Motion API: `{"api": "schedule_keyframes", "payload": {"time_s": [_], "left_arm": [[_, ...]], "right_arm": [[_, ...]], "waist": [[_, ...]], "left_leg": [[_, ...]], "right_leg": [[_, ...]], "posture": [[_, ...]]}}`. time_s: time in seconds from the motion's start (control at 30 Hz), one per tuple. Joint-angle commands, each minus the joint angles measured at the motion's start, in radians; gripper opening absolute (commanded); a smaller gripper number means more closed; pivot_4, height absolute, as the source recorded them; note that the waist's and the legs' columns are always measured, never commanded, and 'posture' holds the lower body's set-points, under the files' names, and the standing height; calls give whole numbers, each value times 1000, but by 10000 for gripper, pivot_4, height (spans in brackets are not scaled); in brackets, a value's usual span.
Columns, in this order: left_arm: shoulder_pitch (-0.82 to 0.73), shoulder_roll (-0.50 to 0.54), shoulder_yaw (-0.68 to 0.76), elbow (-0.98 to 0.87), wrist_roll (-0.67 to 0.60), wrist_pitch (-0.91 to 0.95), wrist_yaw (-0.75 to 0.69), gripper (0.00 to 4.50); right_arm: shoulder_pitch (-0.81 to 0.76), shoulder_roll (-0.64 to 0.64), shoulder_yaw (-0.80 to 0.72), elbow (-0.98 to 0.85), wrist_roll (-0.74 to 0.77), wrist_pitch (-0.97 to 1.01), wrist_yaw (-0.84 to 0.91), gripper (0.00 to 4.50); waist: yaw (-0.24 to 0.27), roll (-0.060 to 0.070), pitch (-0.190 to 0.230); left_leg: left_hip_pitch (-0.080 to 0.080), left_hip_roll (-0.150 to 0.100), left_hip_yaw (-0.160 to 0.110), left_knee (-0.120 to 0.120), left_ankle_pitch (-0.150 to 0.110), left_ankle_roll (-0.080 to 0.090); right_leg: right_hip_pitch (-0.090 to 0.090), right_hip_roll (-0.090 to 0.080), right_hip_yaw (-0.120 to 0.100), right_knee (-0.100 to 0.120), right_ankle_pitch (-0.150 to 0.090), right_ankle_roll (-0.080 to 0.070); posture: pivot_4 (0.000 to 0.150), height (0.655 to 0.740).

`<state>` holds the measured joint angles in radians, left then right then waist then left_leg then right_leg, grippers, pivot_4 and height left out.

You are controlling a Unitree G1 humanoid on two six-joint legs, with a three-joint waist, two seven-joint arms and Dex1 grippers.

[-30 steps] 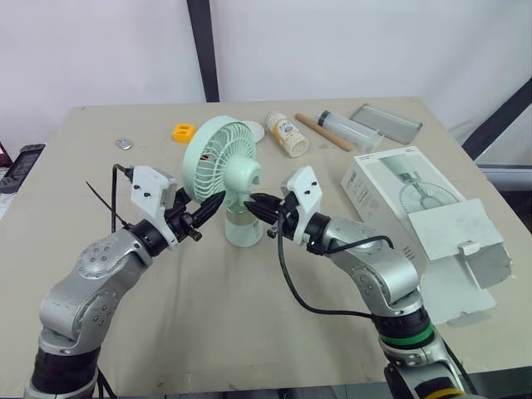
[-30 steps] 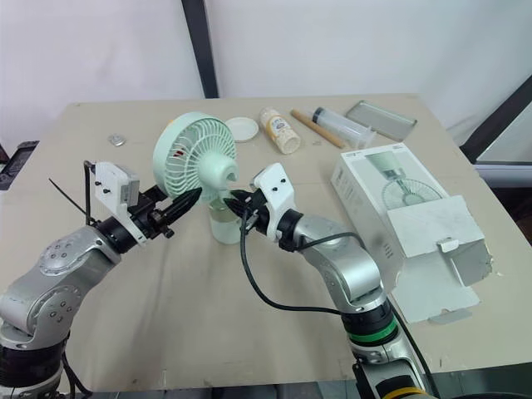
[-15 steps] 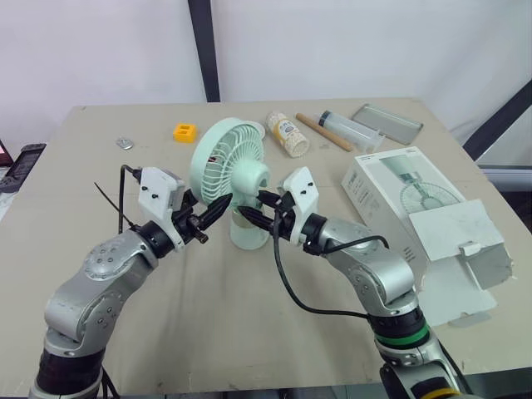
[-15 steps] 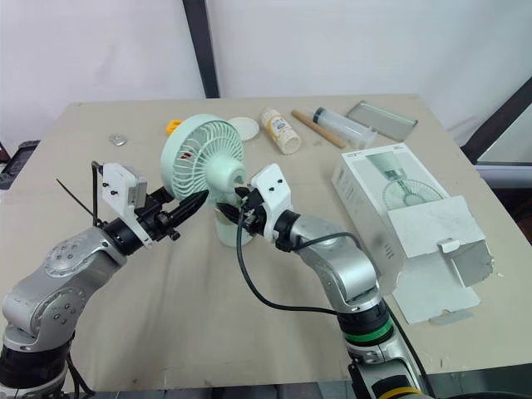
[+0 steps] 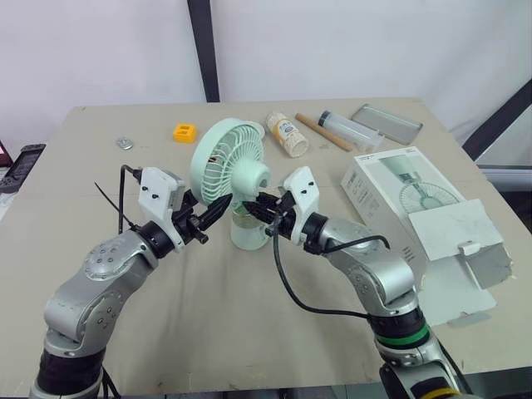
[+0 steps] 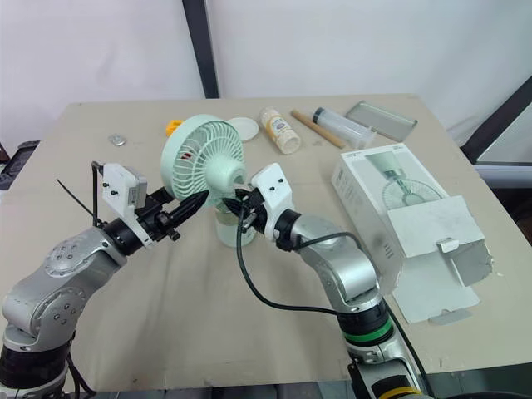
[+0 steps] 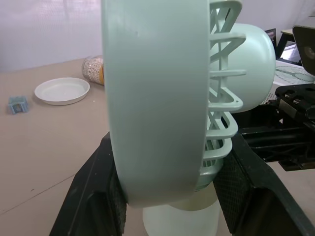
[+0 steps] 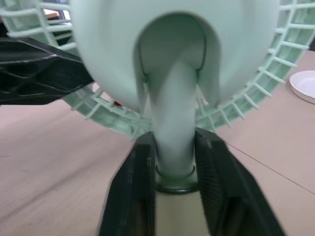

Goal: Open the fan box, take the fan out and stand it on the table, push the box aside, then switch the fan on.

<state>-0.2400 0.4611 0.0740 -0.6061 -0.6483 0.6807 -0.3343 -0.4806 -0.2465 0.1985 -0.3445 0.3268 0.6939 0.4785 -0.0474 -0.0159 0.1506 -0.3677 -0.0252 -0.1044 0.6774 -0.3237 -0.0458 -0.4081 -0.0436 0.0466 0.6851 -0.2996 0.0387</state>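
Observation:
The mint-green fan (image 5: 232,160) stands upright near the table's middle, its round base (image 5: 248,235) down at the tabletop. My left gripper (image 5: 219,204) comes in from the left and is shut on the lower rim of the fan's cage; in the left wrist view the black fingers (image 7: 100,191) press the cage from both sides. My right gripper (image 5: 254,205) comes from the right and is shut on the fan's neck (image 8: 173,135), just above the base. The white fan box (image 5: 405,197) lies at the right with its end flap (image 5: 462,239) hanging open.
Behind the fan are a yellow block (image 5: 184,131), a small metal disc (image 5: 125,143), a white lid (image 7: 62,90), a jar of grains (image 5: 288,134), a wooden stick (image 5: 324,132), a clear tube (image 5: 352,130) and a metal tray (image 5: 387,123). A black remote (image 5: 20,165) lies beyond the table's left edge.
Over the last second the fan moved a little to the right and away from the yellow block, with both grippers alongside it. In the last half second almost nothing has moved but my right gripper's fingers, which have closed on the fan's neck.

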Motion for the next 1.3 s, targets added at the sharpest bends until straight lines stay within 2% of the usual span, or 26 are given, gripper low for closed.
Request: {"api": "schedule_keyframes", "payload": {"time_s": [0.03,0.53,0.57,0.67,0.7,0.73,0.93,1.03,1.3], "left_arm": [[-8,-3,3,-54,-16,-10,-11,18627],[2,0,12,-60,-35,9,-15,18627],[4,4,13,-60,-38,11,-20,29074],[5,11,14,-59,-40,11,-25,37945],[3,12,14,-58,-37,10,-25,42755],[2,12,15,-57,-35,10,-25,44781],[-4,39,34,-48,-24,4,-45,44781],[21,93,85,-39,-35,-6,-93,44781],[123,283,338,17,-223,71,-315,44781]], "right_arm": [[-10,3,4,-11,7,-4,10,3948],[-11,-1,9,-5,3,2,15,3947],[-11,0,10,-4,3,1,15,3947],[-13,1,10,-1,2,0,16,3947],[-13,1,10,0,0,-1,17,3947],[-13,1,10,2,-1,-3,17,3947],[-14,3,12,9,-10,-14,19,3947],[-11,-5,3,11,-9,-28,31,3947],[-40,-79,-87,52,91,-109,216,3947]], "waist": [[0,0,0],[0,0,0],[0,0,0],[0,0,0],[0,0,0],[0,0,0],[0,0,0],[-1,0,0],[-1,0,0]], "left_leg": [[0,0,0,0,0,0],[0,0,0,0,0,0],[0,0,0,0,0,0],[0,0,0,0,0,0],[0,0,0,0,0,0],[0,0,0,0,0,0],[0,0,0,0,0,0],[0,0,0,0,0,0],[0,0,0,0,0,0]], "right_leg": [[0,0,0,0,0,0],[0,0,0,0,0,0],[0,0,0,0,0,0],[0,0,0,0,0,0],[0,0,0,0,0,0],[0,0,0,0,0,0],[0,1,0,1,0,0],[0,1,0,1,0,0],[0,1,0,0,0,0]], "posture": [[1500,7400],[1500,7400],[1500,7400],[1500,7400],[1500,7400],[1500,7400],[1500,7400],[1500,7400],[1500,7400]]}}
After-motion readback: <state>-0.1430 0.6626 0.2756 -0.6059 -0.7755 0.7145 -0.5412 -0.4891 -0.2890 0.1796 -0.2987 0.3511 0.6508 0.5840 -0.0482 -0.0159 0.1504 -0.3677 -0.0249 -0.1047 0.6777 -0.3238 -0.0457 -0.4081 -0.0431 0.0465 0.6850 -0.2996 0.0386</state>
